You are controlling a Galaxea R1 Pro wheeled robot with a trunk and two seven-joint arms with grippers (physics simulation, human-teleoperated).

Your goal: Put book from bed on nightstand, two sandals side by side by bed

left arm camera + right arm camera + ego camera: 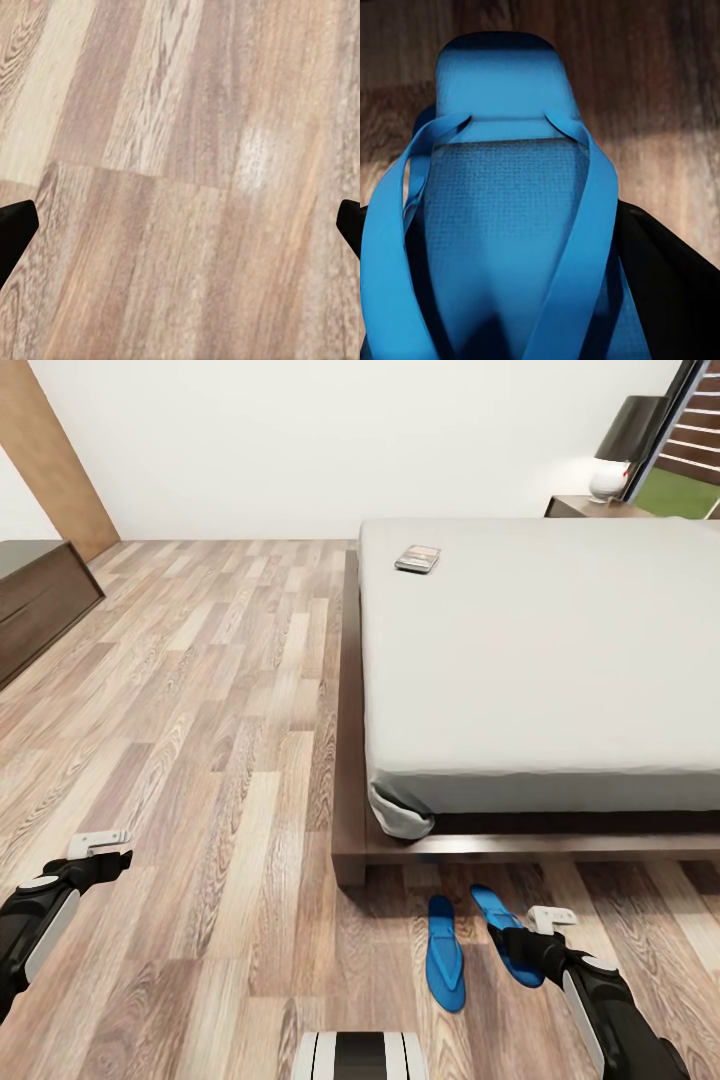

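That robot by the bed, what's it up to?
It is tidying the bedroom. Its right gripper holds one blue sandal just above the floor at the foot of the bed, with the other sandal lying beside it. The left gripper hangs open over bare floor. The book lies on the mattress.

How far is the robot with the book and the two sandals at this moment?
Nothing looks finished. The book lies on the bed, not on the nightstand. One sandal rests on the floor near the bed's foot. The right claw is at the second sandal, apparently gripping it. The left claw is open over bare floor. Left: aligning the sandals, then moving the book.
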